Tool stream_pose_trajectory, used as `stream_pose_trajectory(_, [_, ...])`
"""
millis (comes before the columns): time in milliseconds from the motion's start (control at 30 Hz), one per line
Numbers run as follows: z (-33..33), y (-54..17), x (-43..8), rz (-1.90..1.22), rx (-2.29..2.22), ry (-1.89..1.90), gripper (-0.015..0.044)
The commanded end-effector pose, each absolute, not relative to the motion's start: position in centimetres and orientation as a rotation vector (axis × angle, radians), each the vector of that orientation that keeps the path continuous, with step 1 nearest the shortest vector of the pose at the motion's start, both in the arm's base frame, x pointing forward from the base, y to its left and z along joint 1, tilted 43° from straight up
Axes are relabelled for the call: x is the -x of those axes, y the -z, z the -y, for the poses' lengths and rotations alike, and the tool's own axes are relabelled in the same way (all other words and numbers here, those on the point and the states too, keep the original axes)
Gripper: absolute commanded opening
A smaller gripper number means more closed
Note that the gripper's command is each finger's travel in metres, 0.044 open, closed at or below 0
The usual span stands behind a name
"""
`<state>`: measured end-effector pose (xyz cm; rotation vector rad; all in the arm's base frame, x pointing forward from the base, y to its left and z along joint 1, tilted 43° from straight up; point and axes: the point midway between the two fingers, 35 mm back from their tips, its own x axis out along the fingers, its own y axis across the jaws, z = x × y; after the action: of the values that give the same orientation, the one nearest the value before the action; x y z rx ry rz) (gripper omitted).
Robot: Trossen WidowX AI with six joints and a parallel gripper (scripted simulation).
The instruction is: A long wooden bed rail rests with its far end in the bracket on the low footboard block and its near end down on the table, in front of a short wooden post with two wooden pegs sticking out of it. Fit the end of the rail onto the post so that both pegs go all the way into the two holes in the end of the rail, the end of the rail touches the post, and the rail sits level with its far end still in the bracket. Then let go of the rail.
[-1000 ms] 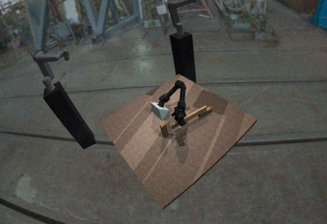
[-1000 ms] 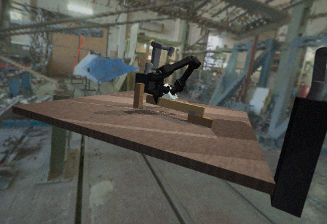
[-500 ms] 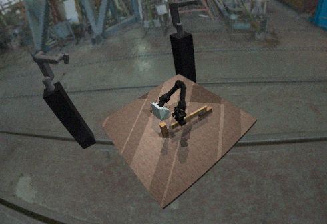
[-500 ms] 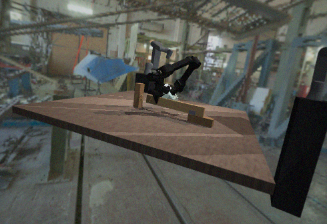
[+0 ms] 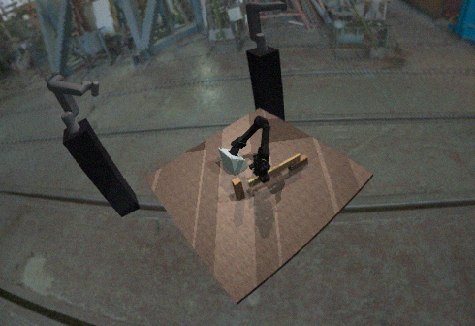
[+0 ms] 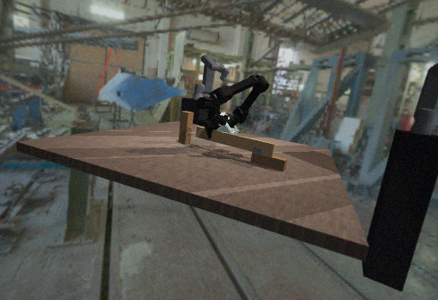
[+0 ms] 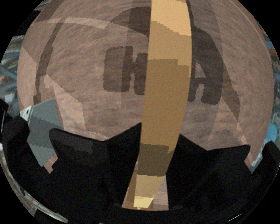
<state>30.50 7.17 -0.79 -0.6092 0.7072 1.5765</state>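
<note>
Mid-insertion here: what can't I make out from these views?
- Holes in the long wooden rail's near end: too small in top and exterior views.
- Pegs on the short wooden post: blurred in exterior.
- Fingertip contact: dark, blurred in exterior.

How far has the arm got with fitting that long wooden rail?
Done: the gripper grips the rail near its post end; the far end sits at the footboard block. In hand: lining up, apparently. Left: closing the visible gap to the post, then release.
</note>
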Motion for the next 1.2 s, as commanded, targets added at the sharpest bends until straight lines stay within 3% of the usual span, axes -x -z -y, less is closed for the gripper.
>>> stream_pose_trajectory(0, [-7.07,0.62,-30.56,-0.703,0.608,-1.57,0.0])
stream_pose_trajectory(1167, [-6.4,1.49,-30.53,-0.704,0.608,-1.57,0.0])
